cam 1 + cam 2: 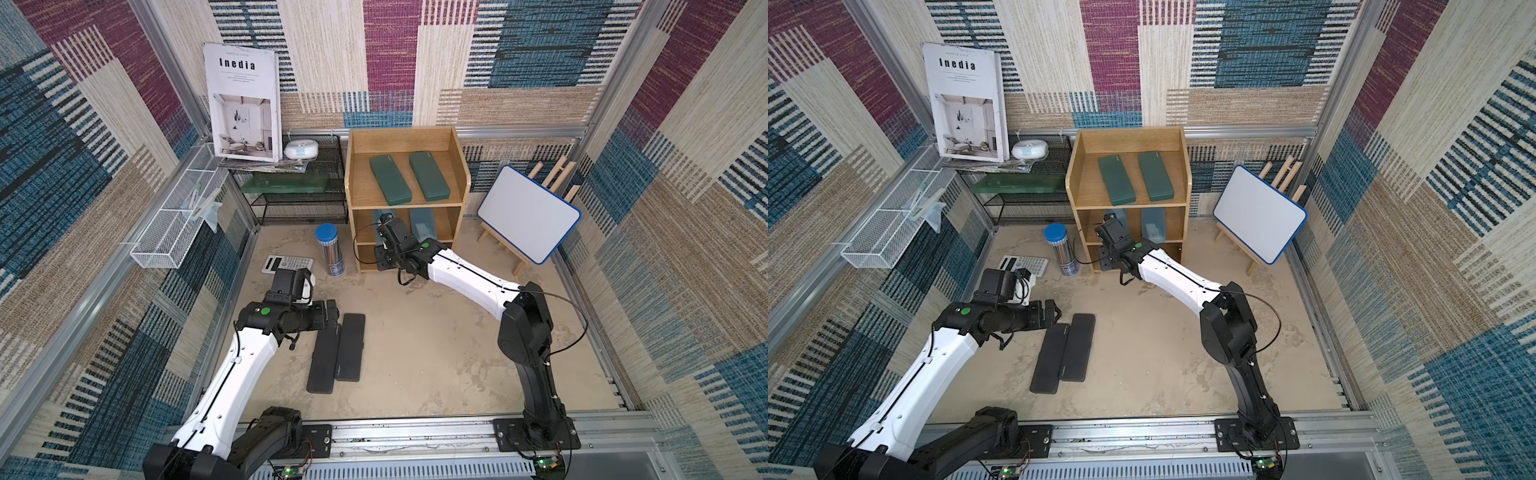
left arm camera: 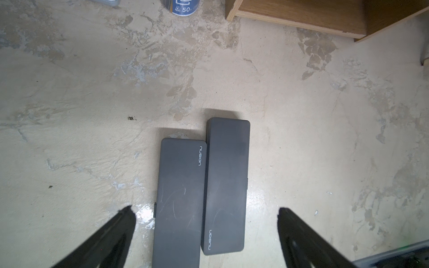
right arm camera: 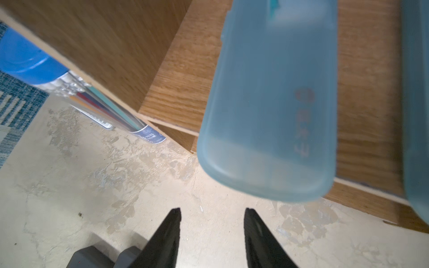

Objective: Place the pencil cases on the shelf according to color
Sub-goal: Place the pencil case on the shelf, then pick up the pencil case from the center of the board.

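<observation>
The wooden shelf point(image 1: 405, 206) point(image 1: 1129, 206) carries two dark green pencil cases point(image 1: 390, 180) point(image 1: 429, 176) on its top tier. Two translucent light blue cases point(image 1: 422, 224) point(image 1: 1115, 216) lie on the middle tier. My right gripper point(image 3: 212, 210) point(image 1: 384, 220) is open and empty just in front of the left blue case point(image 3: 269, 104), whose end overhangs the tier's front edge. Two matte black cases point(image 1: 326, 357) point(image 1: 351, 347) lie side by side and touching on the table. My left gripper point(image 2: 204, 210) point(image 1: 332, 311) hovers open over the black cases point(image 2: 178, 197) point(image 2: 226, 185), its fingers wide to either side of the pair.
A blue-capped pencil tube point(image 1: 330, 249) and a grey calculator point(image 1: 288, 264) stand left of the shelf. Behind them is a black mesh rack point(image 1: 299, 195) with a magazine point(image 1: 243, 104). A white wire basket point(image 1: 174, 224) hangs at the left wall, and a whiteboard on an easel point(image 1: 528, 216) is at right.
</observation>
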Robot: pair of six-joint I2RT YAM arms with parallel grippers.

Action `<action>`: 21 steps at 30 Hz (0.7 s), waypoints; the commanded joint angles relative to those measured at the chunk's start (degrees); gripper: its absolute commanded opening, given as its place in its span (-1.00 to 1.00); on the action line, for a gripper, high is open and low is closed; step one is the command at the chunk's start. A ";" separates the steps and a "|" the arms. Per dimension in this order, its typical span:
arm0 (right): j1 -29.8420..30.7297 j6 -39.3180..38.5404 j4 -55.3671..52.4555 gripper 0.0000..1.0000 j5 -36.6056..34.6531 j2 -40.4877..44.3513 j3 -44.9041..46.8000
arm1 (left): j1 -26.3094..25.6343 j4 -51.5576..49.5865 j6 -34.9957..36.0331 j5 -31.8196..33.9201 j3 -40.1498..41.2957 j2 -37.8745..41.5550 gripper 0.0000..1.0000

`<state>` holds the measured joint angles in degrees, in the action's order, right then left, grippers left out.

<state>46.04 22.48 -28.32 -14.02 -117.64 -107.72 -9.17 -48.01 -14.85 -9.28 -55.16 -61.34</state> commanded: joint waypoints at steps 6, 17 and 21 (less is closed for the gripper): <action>2.71 1.22 4.16 0.28 1.28 14.92 16.90 | -0.73 -1.89 -5.55 -4.77 -2.03 0.20 0.99; 10.21 6.49 9.79 0.74 -0.39 32.50 45.32 | -16.72 -0.49 -18.38 4.18 4.32 2.34 0.99; 12.43 9.55 11.23 0.82 -1.18 37.34 53.20 | -20.98 3.31 -24.01 5.91 8.34 1.56 0.99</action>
<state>57.41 28.75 -20.01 -13.91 -82.50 -57.71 -28.32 -47.90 -33.04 -6.52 -48.80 -59.44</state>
